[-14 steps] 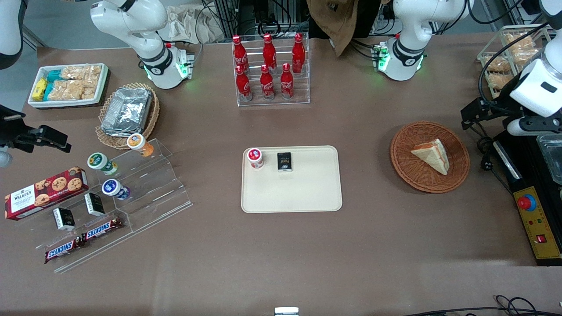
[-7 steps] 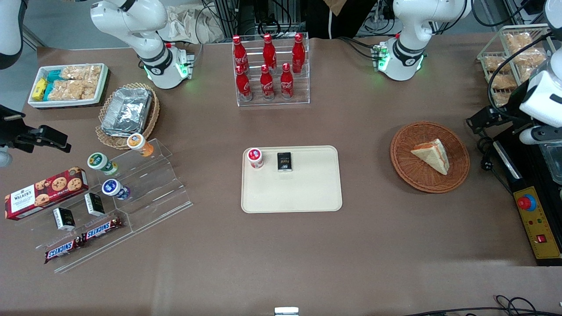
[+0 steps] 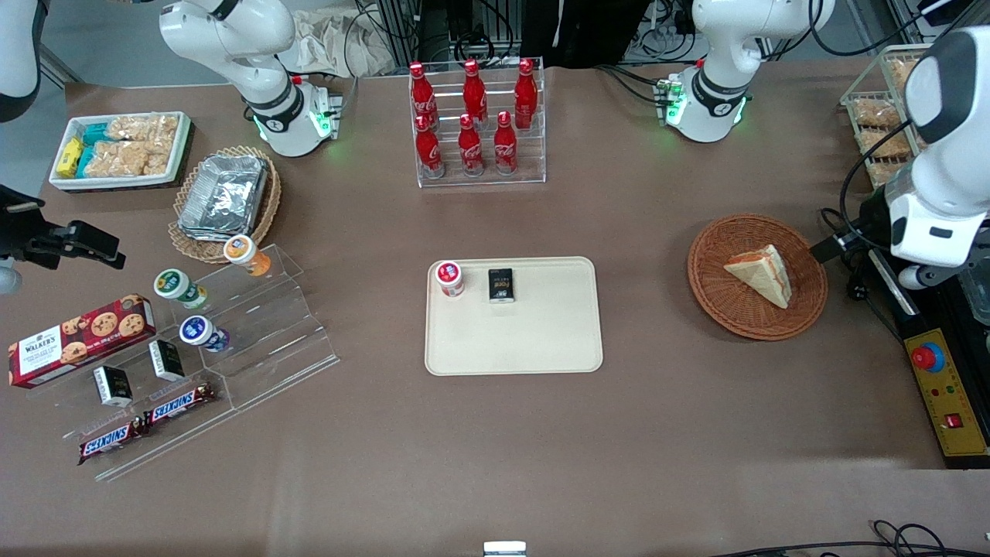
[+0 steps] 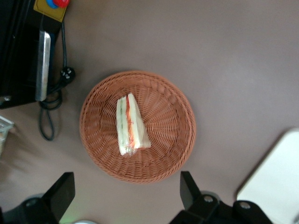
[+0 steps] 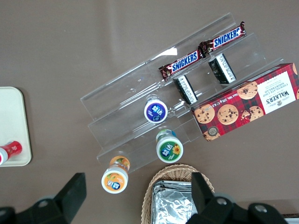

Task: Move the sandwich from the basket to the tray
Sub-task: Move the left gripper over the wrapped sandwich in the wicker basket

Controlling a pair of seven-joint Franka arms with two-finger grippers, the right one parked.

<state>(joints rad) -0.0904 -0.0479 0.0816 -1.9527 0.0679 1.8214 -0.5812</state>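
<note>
Where we must set it down: the flat cream-beige plastic tray [image 3: 534, 340], well apart from the basket, toward the parked arm's end of the table. A small red-lidded cup [image 3: 448, 277] and a small dark packet [image 3: 501, 285] stand along its edge farthest from the front camera; the rest is bare.
Landmark: the round, shallow, reddish-brown wicker basket [image 3: 742, 313].
Task's thing: the triangular white-bread sandwich wedge [image 3: 762, 275] lies in the basket, about at its middle, with orange-red and green filling showing at the cut edge.
Handling: we judge it light, soft and easily squashed, and the layers may slide apart.
Where to hold: across the two bread faces at the thick middle of the wedge, with a gentle squeeze; not at the thin tip.
Gripper: the left arm's gripper [image 4: 124, 200] hangs above the basket's rim at the working arm's end, fingers spread wide with nothing between them.
Surface: the matte brown table [image 3: 657, 402] looks flat between basket and tray.
Room: nothing stands on that stretch; a yellow control box [image 3: 947, 391] and a black cable [image 3: 855, 286] lie just beside the basket.
</note>
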